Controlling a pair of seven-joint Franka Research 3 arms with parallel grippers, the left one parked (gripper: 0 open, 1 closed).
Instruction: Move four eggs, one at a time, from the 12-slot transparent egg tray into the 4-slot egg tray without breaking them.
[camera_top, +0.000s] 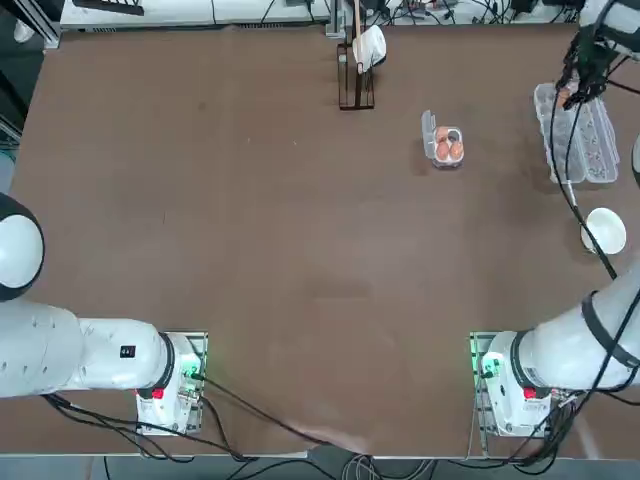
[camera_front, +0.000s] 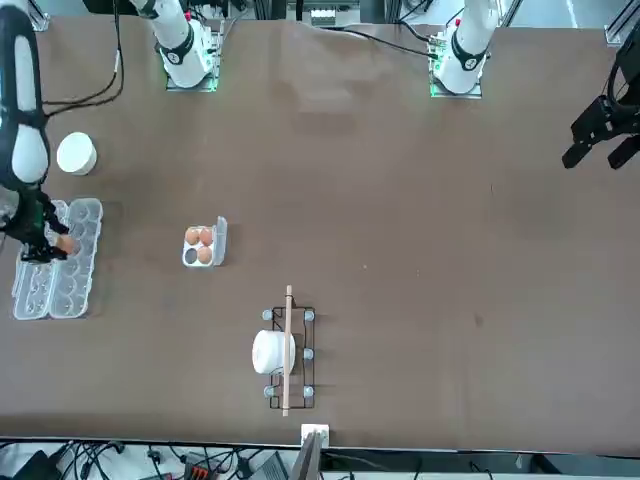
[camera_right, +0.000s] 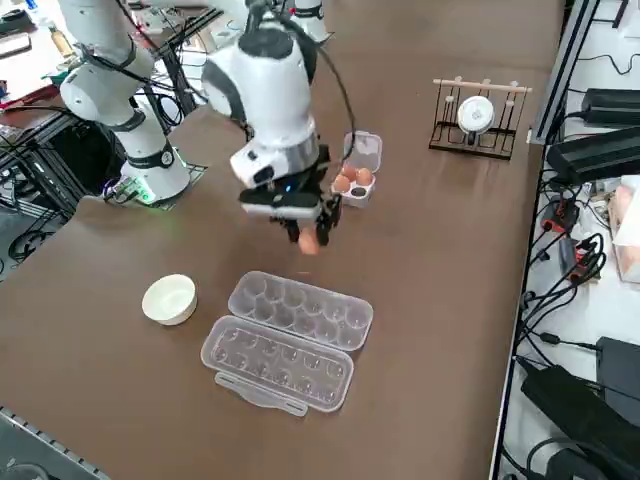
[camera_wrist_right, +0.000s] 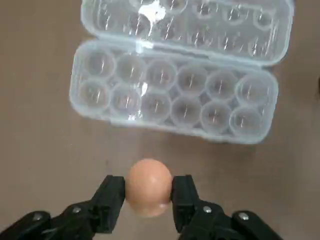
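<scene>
Overhead, front, side, wrist close-up.

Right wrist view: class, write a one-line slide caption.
Right gripper holds an egg above the table, the emptied 12-slot tray open beyond.

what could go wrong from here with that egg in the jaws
1. The right gripper holds the egg only by its sides, in the air above the table; a slip would probably break it.
2. The small tray already has three eggs, so the one free cup is a tight target; a lowering slightly off could knock a neighbour.
3. Squeezing harder to stop a slip could crack the shell.
</scene>
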